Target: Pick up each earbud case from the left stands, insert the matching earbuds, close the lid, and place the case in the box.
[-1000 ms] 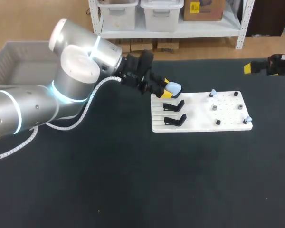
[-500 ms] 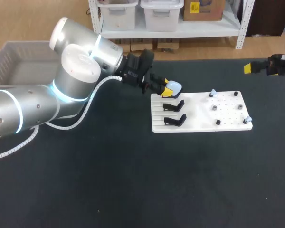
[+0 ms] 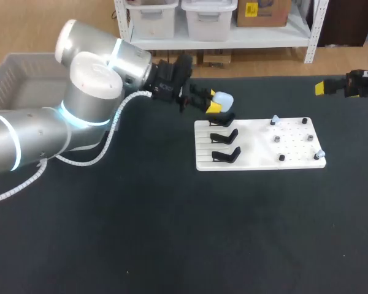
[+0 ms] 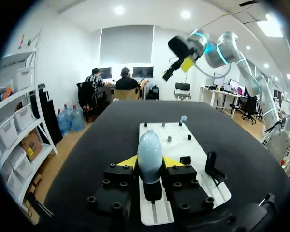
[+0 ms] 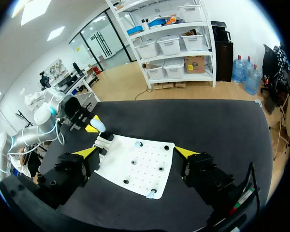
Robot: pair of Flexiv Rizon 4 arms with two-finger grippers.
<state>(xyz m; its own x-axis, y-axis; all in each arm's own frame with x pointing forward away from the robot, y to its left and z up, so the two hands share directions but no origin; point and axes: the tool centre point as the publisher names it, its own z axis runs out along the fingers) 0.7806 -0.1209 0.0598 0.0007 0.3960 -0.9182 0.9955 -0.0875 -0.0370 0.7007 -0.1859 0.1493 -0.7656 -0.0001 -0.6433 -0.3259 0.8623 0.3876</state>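
Observation:
A pale blue earbud case (image 3: 223, 98) is clamped between the yellow tips of my left gripper (image 3: 215, 103), which hangs just above the rear stand (image 3: 222, 119) of the white board (image 3: 257, 160). In the left wrist view the case (image 4: 150, 151) stands upright between the fingers of that gripper (image 4: 150, 163), both touching it. Two more black stands (image 3: 224, 136) (image 3: 226, 154) are bare. Small pale earbuds (image 3: 275, 119) (image 3: 319, 153) sit on pegs at the board's right part. My right gripper (image 3: 322, 87) is open over the table's back right; its own view (image 5: 136, 153) shows nothing between its fingers.
A grey box (image 3: 12, 79) stands at the table's back left, behind my left arm. Several black pegs dot the board's right half (image 5: 135, 166). The black tabletop in front of the board is open.
My left gripper shut on the blue case at the rear stand, then lifted it up and back off the stand. The right arm has stayed still.

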